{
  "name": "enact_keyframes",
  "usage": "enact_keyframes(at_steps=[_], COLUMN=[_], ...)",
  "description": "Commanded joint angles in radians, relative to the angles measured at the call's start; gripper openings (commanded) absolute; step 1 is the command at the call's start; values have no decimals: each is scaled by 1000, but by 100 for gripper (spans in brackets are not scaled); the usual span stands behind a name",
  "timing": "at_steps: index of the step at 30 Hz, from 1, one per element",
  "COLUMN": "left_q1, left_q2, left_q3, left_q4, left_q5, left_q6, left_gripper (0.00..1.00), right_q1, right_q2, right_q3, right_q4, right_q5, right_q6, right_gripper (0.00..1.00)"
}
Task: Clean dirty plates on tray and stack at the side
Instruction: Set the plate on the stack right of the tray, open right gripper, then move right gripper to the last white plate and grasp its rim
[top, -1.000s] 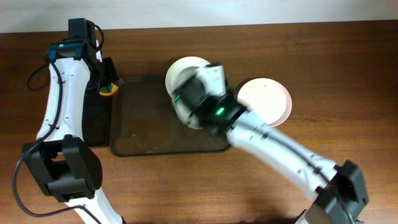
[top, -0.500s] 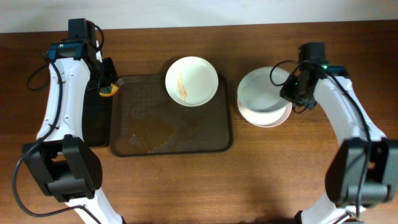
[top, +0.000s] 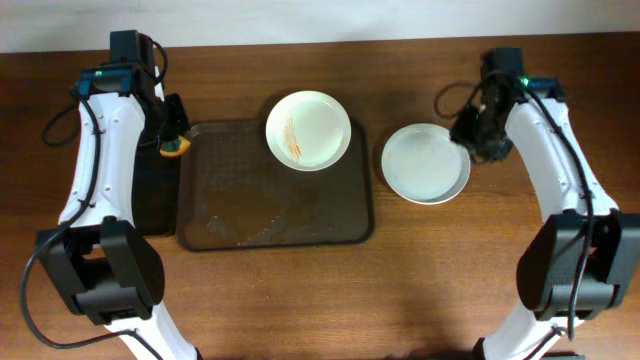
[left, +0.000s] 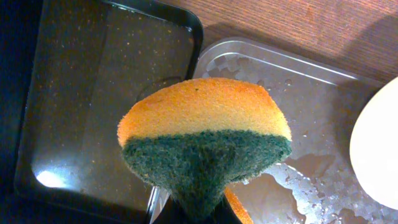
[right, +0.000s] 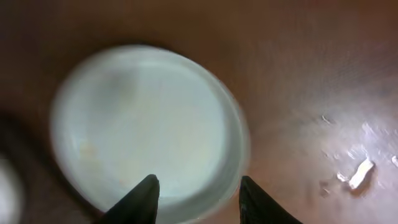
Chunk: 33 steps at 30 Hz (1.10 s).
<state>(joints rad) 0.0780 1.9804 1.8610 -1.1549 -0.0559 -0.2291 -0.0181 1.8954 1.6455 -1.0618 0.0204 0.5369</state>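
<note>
One white plate with orange-red streaks lies on the far right corner of the dark brown tray. A pale blue-green plate lies on the table to the right of the tray and looks clean and blurred in the right wrist view. My right gripper is open at that plate's right rim, its fingers well above the rim with nothing held. My left gripper hangs at the tray's far left corner, shut on an orange and green sponge.
A narrow black tray stands along the brown tray's left side, below my left arm. The brown tray's floor is wet. A white glare of light and some drops lie on the table right of the pale plate.
My right arm carried the pale plate from the tray to the right and set it on a white plate there. Its jaws then opened. The left arm has not moved.
</note>
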Motion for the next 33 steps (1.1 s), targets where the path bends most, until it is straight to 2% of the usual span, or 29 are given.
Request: enact_keyframes(at_steps=[1,4,7,15,16,19,23,24,28,32,33], left_q1=[-1,-1,-1,-1,-1,-1,-1,-1,-1,-1,-1], left_q2=[-12,-12,-12,-12,-11,-11,-11,-11,-11,-11,-11], left_q3=[5,5,5,5,5,5,5,5,5,5,5], left_q4=[2,2,2,11,13,14,17,17,17,17,17], left_q5=[9,9,9,9,9,9,12,12,12,12,12], left_q6=[-10,-10,-10,-10,-10,-10,-10,-10,-10,-10,-10], left_gripper=[1,1,1,1,1,1,1,1,1,1,1], right_q1=[145,302,390,438,439,451,491,500,554,568,565], right_q2=[-31,40,164,352,354,359,359,359,359,348,340], right_q3=[73,72,72,72,72,71,71,71,71,72,75], right_q4=[61,180,270,362,359,340,317,307,196,122,122], right_q5=[-51,-46,-43,-37,-43,-55,-56,-70,-233,-271,-276], right_q6=[-31,13,97,108,108,107,108,108,108,123,122], right_gripper=[44,44,44,45,43,29,6,4,4,5,15])
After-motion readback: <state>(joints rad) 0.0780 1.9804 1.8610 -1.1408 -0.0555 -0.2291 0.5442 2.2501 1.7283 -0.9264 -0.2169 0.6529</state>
